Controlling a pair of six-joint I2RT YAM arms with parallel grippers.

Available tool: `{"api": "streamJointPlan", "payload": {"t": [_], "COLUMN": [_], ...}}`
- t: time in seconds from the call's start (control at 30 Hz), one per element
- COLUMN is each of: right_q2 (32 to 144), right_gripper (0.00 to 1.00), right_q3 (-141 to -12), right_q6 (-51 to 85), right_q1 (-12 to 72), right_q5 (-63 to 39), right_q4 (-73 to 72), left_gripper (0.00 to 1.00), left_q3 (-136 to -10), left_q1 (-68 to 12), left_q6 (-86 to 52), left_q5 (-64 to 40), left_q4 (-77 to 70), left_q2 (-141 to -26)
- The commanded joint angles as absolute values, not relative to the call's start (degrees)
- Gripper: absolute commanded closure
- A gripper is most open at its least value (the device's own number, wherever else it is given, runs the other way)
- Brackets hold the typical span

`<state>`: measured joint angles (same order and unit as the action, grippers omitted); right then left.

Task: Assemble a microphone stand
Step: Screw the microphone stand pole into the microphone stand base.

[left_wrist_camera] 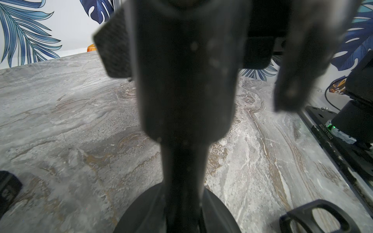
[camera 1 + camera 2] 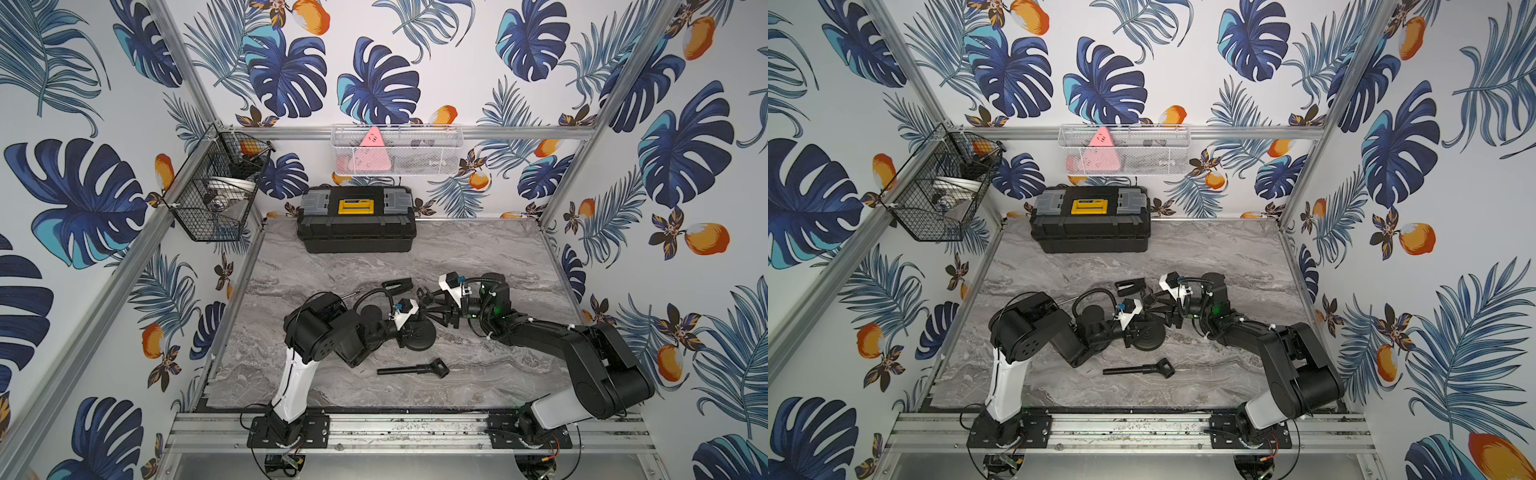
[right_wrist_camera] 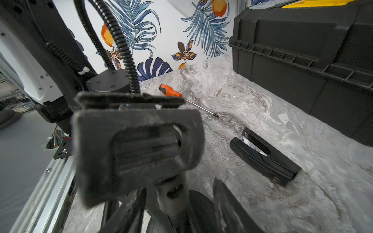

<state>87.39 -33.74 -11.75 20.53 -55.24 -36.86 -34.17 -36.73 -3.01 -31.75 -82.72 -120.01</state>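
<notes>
Left fingers [image 1: 113,52] are closed on the black post [image 1: 185,105] of the microphone stand, one textured pad on each side of it, so your left gripper [image 1: 185,54] has the post firmly clamped. The post narrows and ends in the round base [image 2: 420,334], low over the marbled tabletop [image 2: 478,257] near its middle. Right fingers [image 3: 228,205] stand apart on either side of the stand's upper stem, just below the blurred clip head [image 3: 137,145]; you cannot tell whether your right gripper [image 3: 179,189] presses the stem. A loose rod with a looped end [image 2: 415,369] lies flat nearer the arm mounts, apart from the base. Behind the grippers lie a black stapler and an orange-handled screwdriver [image 3: 170,91]. The closed black toolbox [image 2: 356,218] sits against the back wall.
</notes>
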Motion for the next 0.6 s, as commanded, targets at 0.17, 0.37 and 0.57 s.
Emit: {"api": "streamJointPlan", "payload": {"t": [0.17, 0.37, 0.57], "right_q2": [87.72, 88.74, 89.21], "right_gripper": [0.47, 0.58, 0.66], "right_q3": [-33.88, -35.55, -36.12], "right_q6": [-11.08, -10.69, -12.08], "right_q1": [20.71, 20.88, 21.67], "right_q5": [-58.83, -58.25, -57.58], "right_q4": [-41.44, -41.38, -40.09], "left_gripper": [0.9, 0.91, 0.91], "left_q3": [-34.8, -34.98, -35.15], "left_q1": [-36.74, -36.75, -36.74], "left_q6": [-3.44, -3.37, -3.28], "left_q5": [-33.47, -33.57, -33.49], "left_q4": [-83.06, -82.62, -82.44], "left_q2": [-120.13, -120.23, -120.54]}}
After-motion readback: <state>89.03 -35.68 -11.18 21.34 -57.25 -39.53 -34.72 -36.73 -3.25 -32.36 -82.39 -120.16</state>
